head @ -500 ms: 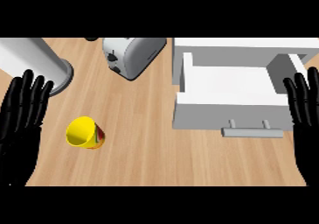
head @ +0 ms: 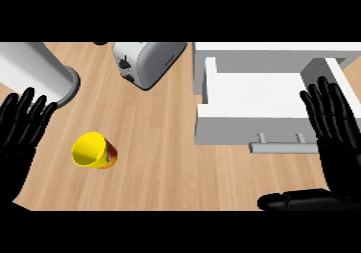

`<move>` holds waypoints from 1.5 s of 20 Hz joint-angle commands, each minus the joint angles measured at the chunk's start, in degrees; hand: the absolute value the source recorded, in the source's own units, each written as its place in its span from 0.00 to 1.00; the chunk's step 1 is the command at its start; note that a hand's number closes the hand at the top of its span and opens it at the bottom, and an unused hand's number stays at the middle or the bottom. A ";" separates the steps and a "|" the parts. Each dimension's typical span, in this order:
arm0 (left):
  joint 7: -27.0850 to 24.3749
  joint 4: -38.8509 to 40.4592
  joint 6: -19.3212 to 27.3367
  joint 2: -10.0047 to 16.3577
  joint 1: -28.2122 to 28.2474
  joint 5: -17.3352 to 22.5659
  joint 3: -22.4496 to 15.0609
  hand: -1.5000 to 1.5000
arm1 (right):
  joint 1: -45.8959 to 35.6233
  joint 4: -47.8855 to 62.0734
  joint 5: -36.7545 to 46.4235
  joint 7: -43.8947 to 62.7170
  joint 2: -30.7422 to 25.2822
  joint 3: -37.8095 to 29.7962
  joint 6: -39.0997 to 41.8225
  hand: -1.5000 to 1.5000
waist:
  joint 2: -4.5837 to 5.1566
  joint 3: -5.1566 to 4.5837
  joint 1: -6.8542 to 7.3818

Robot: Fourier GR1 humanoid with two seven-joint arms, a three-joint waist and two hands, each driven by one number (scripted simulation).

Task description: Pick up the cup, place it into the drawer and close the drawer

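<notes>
A yellow cup (head: 93,151) with a red patch on its side stands upright on the wooden counter, its mouth facing up. To its left my left hand (head: 21,128) is held open, fingers straight, apart from the cup. The white drawer (head: 212,96) stands pulled open at the upper right, its grey handle (head: 285,147) facing me. My right hand (head: 338,133) is open in front of the drawer's right side, fingers pointing up, thumb stretched out low to the left.
A silver toaster (head: 145,62) sits at the back centre. A grey cylinder (head: 33,71) stands at the back left, just above my left hand. Bare wooden counter (head: 168,168) lies between the cup and the drawer.
My right hand has come further into view and shifted left, with its thumb now showing at the bottom. The left hand has edged slightly lower. The cup has not moved.
</notes>
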 commanded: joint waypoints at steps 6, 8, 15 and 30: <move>1.77 13.52 -7.57 4.12 -2.63 8.92 6.64 0.00 | -7.06 9.23 -2.69 1.90 -2.45 -2.64 3.89 0.00 | -0.02 0.07 -0.07; -0.80 17.73 -8.69 4.88 -3.12 6.33 8.41 0.00 | -4.17 9.01 -1.51 -1.60 -1.10 -2.29 3.30 0.00 | -0.04 0.07 -0.21; -10.62 29.44 -9.72 1.98 -4.06 -3.91 6.22 0.00 | -6.41 10.68 -1.58 -2.39 -1.80 -3.94 4.03 0.00 | -0.04 0.07 -0.27; -34.85 68.41 -9.18 4.00 -14.63 -18.44 7.45 0.00 | -14.77 10.96 -6.58 4.52 -5.17 -8.43 5.95 0.00 | 0.04 0.03 -0.57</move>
